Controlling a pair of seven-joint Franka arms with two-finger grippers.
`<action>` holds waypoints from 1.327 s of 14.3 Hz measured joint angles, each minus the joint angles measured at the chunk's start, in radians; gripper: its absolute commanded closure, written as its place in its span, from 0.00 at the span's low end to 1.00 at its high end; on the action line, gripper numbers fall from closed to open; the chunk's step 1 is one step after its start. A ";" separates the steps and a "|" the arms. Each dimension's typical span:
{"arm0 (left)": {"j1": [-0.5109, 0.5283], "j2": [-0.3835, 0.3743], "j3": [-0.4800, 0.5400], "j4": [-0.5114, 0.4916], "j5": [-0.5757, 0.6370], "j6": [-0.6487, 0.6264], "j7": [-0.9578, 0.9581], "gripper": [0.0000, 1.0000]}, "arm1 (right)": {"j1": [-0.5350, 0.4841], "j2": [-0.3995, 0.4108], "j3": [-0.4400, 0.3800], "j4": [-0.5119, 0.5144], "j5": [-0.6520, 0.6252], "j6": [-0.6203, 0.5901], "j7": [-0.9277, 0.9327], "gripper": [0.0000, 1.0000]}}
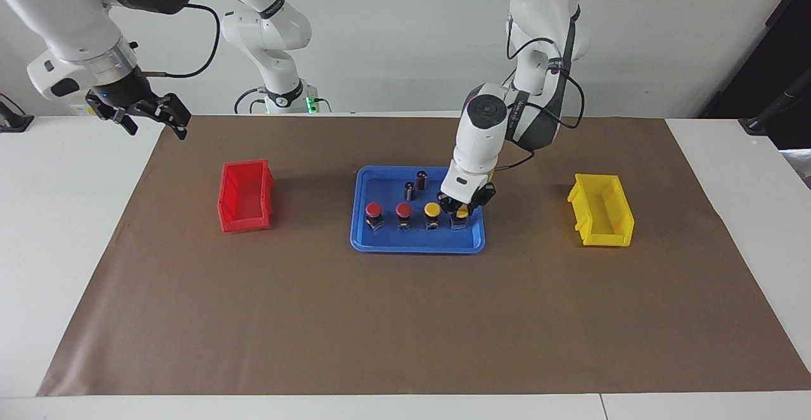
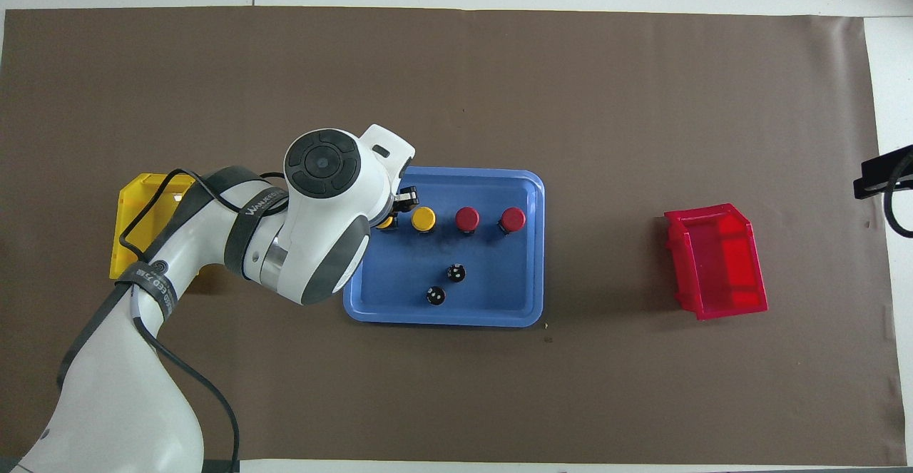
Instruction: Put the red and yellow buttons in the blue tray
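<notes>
The blue tray (image 1: 380,242) lies mid-table. In it four buttons stand in a row: two red buttons (image 1: 374,210) (image 1: 404,210), a yellow button (image 1: 432,210) and a second yellow button (image 1: 462,213) at the left arm's end. My left gripper (image 1: 462,208) is down over this last button, closed on it, its fingers on either side of the cap. In the overhead view the arm hides most of that button (image 2: 386,222). My right gripper (image 1: 152,116) is open and empty, raised over the table's edge at the right arm's end, waiting.
Two dark capless cylinders (image 1: 422,179) (image 1: 409,190) stand in the tray, nearer to the robots than the row. A small red bin (image 1: 246,196) sits toward the right arm's end, a small yellow bin (image 1: 602,211) toward the left arm's end. Brown paper covers the table.
</notes>
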 measured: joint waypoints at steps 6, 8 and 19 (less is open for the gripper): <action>-0.001 -0.010 0.002 0.016 0.000 -0.033 0.000 0.14 | 0.007 -0.001 0.002 0.000 0.000 -0.002 0.000 0.00; -0.001 -0.031 0.006 0.053 0.000 -0.111 0.000 0.00 | 0.009 -0.002 0.005 0.000 0.000 -0.002 0.000 0.00; 0.279 -0.155 0.043 0.285 0.002 -0.505 0.301 0.00 | 0.010 -0.005 0.012 0.000 0.031 -0.014 -0.002 0.00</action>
